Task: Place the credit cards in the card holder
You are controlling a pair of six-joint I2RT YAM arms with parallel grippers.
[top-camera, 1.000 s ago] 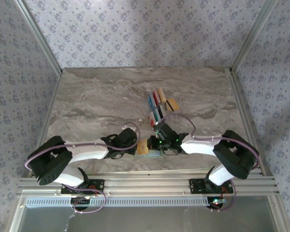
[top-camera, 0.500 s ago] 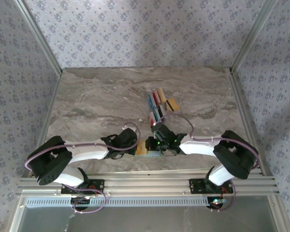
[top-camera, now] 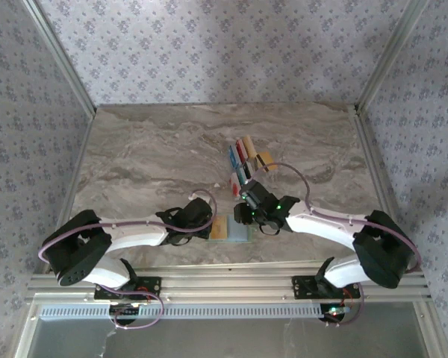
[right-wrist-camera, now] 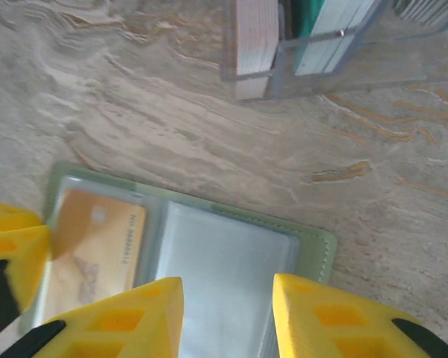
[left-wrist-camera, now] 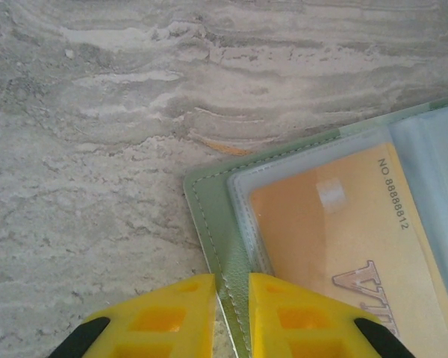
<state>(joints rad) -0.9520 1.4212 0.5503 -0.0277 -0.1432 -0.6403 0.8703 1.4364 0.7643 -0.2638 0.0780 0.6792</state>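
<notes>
One tan card (left-wrist-camera: pixel 336 239) sits in the left pocket of the card holder (right-wrist-camera: pixel 313 246), which lies open near the front edge of the desk (top-camera: pixel 149 156). The right pocket (right-wrist-camera: pixel 224 261) looks empty. Left hand (left-wrist-camera: pixel 231 317) is narrow, pinching the holder's stitched edge. Right hand (right-wrist-camera: pixel 228 298) hovers over the empty pocket, fingers apart, carrying nothing. The other credit cards (top-camera: pixel 243 158) stand in a clear rack (right-wrist-camera: pixel 284 56) just beyond. Judged early: one in, several to go.
</notes>
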